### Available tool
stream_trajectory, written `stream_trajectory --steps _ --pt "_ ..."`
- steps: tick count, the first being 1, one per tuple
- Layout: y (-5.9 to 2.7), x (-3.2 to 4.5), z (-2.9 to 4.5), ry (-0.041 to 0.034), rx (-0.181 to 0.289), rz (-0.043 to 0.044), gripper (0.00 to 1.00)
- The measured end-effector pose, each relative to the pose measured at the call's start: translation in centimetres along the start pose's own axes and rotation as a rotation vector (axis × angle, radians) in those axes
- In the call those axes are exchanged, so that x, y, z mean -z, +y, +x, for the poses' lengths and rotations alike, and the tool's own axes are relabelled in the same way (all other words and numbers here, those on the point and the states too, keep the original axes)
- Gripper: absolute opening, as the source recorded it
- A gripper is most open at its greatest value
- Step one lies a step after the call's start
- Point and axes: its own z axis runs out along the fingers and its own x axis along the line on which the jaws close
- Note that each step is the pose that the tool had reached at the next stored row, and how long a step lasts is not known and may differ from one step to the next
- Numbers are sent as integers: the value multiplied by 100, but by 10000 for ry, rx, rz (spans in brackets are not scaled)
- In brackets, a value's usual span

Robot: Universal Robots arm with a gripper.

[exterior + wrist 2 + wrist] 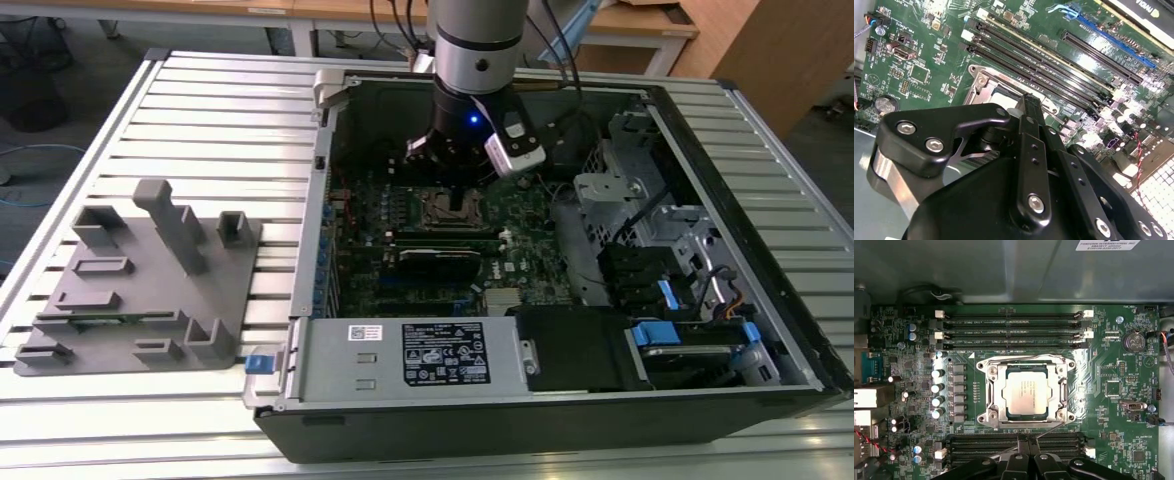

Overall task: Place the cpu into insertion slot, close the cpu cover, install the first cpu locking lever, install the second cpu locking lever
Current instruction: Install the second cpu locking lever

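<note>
Silver-grey, the cpu (1025, 393) is already being held in the insertion slot (995, 412) beneath the closed cpu cover (988, 388), at twelve o'clock of the gripper (1026, 441), whose fingers are being kept pressed together; a locking lever (1046, 428) is probably best pushed slowly, squarely downward.

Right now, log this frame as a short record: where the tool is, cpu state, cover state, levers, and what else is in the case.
tool: over the motherboard inside the open case, tips by the socket's edge
cpu: seated in the slot, silver top showing
cover: metal frame lying flat around the cpu
levers: wire bars along the frame's edges; whether they are latched cannot be told
tool load: nothing seen held
nearby: memory slots on both sides of the socket
outside case: grey fixture on the table, at the exterior view's left
</note>
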Motion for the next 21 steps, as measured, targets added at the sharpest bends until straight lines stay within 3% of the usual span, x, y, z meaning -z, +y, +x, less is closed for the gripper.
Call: stream_trajectory --steps 12,21 --pt "17 -7 0 0 0 0 10" --pt "-4 -16 107 -21 0 -1 10"
